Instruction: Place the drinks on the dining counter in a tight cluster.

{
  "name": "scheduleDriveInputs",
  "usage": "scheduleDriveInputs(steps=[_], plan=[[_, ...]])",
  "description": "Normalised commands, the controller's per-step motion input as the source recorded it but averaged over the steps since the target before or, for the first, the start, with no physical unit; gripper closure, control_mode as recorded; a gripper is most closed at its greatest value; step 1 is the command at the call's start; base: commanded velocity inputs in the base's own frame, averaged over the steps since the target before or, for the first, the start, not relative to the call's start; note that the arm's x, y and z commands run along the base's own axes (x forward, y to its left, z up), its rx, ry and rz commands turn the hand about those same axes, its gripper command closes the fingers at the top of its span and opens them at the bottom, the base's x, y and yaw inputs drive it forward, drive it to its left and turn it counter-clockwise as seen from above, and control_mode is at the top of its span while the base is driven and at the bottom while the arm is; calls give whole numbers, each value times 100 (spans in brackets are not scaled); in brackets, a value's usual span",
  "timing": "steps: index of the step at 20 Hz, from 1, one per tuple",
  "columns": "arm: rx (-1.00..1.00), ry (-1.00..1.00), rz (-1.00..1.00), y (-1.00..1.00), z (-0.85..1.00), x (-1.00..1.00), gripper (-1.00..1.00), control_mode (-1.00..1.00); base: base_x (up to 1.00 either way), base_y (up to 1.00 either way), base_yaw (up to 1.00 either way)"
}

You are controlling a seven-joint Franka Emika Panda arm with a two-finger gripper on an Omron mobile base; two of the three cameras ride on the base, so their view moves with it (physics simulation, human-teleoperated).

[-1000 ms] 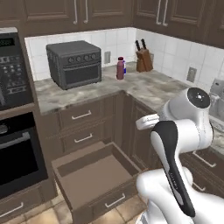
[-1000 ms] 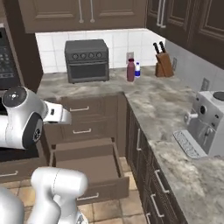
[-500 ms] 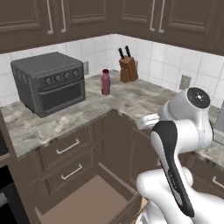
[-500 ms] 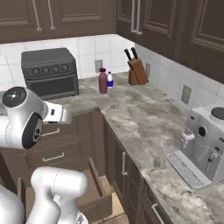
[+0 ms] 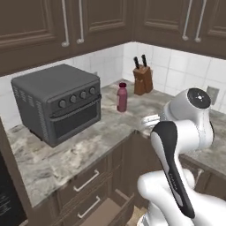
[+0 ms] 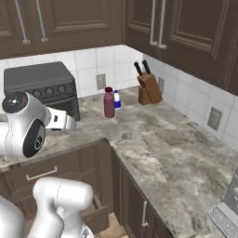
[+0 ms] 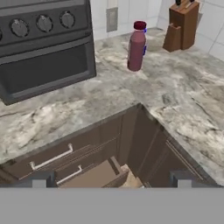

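A maroon bottle with a maroon cap stands upright on the marbled dining counter, just right of the toaster oven. The same maroon bottle has a small white bottle with a blue cap close behind it. In the hand view only a sliver of blue shows past the maroon one. My gripper is open with nothing between its fingertips. It hovers in front of the counter's inner corner, well short of both bottles. The maroon bottle also shows from the left.
A dark grey toaster oven sits on the counter's left part. A wooden knife block stands against the white tiles right of the bottles. A drawer hangs open below the counter. A coffee machine stands at the near right.
The whole picture has shifted: the base has driven nearer and turned, so the oven, bottles and knife block look larger and closer. The gripper has stayed open.
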Motion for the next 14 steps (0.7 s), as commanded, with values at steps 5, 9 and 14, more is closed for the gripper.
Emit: scheduleDriveInputs(steps=[5,9,14], plan=[[0,0,0,0,0,0,-100,100,60,-21,-61],[0,0,0,0,0,0,-100,100,81,3,-63],[0,0,0,0,0,0,-100,100,77,57,-38]])
